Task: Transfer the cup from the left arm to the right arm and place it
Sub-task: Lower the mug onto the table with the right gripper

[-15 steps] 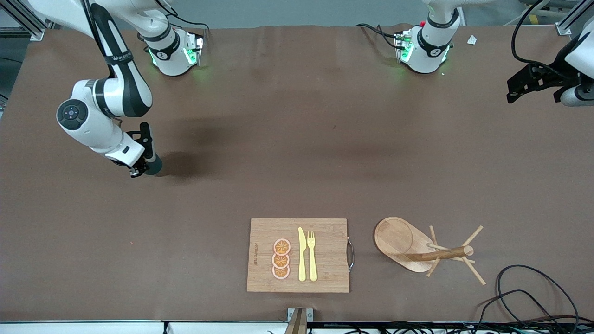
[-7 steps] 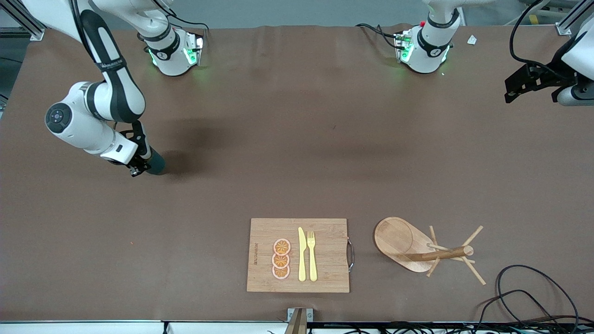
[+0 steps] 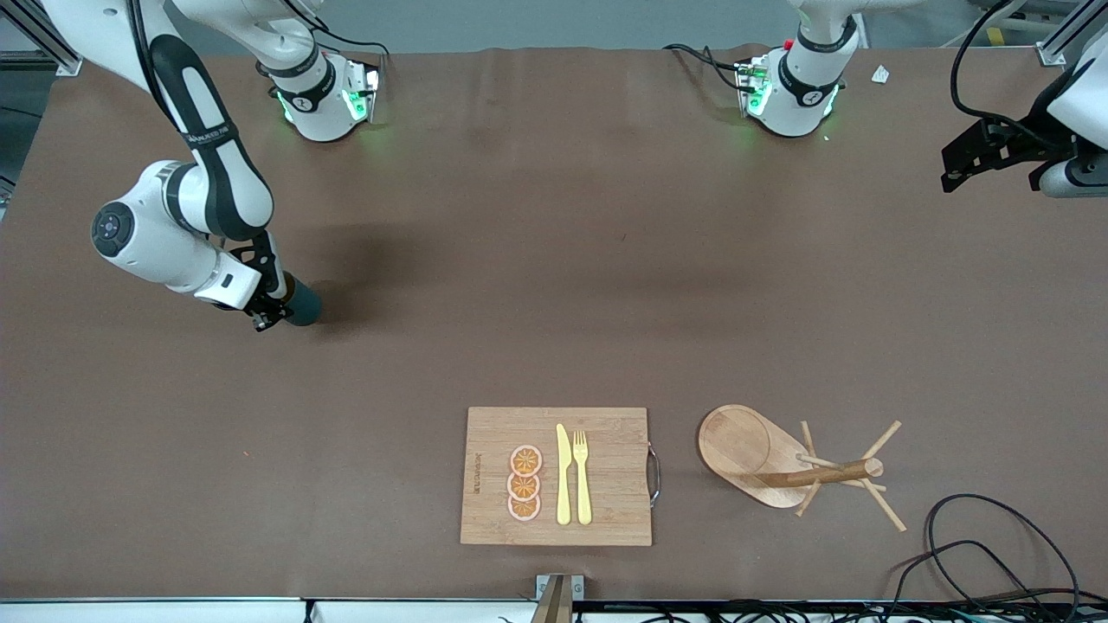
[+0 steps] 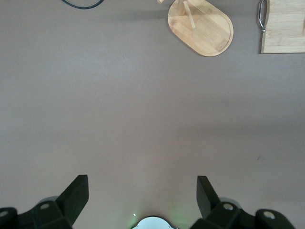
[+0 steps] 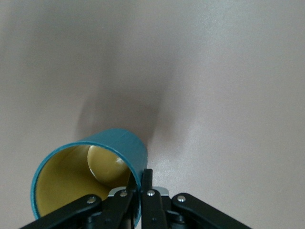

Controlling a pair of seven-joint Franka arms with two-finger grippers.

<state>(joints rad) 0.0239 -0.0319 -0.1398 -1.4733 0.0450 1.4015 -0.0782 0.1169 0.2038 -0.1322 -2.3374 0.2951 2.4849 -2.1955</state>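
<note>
The cup [image 3: 305,305] is dark teal outside and mustard-yellow inside [image 5: 81,179]. It hangs tilted, low over the brown table toward the right arm's end. My right gripper [image 3: 267,315] is shut on the cup's wall, one finger inside the rim and one outside [image 5: 141,175]. The cup's handle is hidden. My left gripper [image 3: 959,173] waits high over the table's edge at the left arm's end. Its fingers [image 4: 78,190] stand wide open with nothing between them, and only bare table lies below.
A wooden cutting board [image 3: 606,510] near the front camera carries three orange slices [image 3: 525,483], a yellow knife [image 3: 563,476] and a yellow fork [image 3: 582,480]. Beside it, toward the left arm's end, lies a wooden peg mug stand [image 3: 779,463] [image 4: 202,28]. Black cables [image 3: 995,554] lie at the corner.
The right arm has swung a little, carrying the cup slightly toward the table's middle. The left gripper has barely moved.
</note>
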